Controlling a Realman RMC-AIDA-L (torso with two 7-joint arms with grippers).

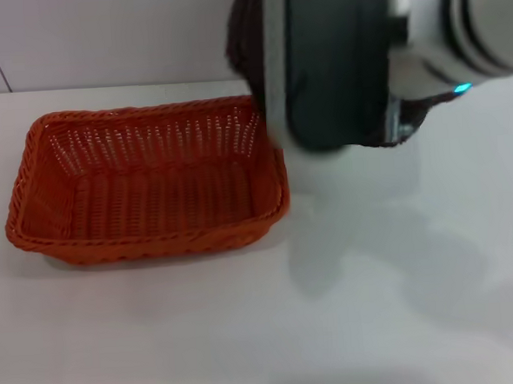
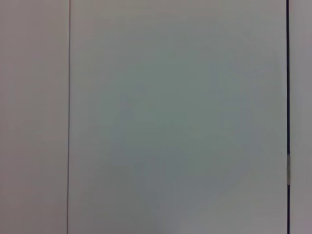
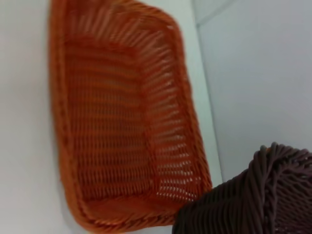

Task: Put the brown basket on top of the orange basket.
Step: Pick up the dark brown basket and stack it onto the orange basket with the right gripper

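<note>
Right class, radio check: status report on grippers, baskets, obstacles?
Right arm raised beside orange basket, fingers hidden. Brown basket near its rim, not yet on top. Left arm out of sight. Orange basket holds nothing.

We see a plain white table (image 1: 161,337) filling most of the head view, smooth and matte, with soft grey shadows pooled on its right half. Behind it rises a pale wall (image 1: 99,36) of flat panels; a thin dark seam runs slantwise near its left edge. In the left wrist view we see only pale panelling (image 2: 175,117), split by two narrow vertical seams. The light is even and diffuse.
</note>
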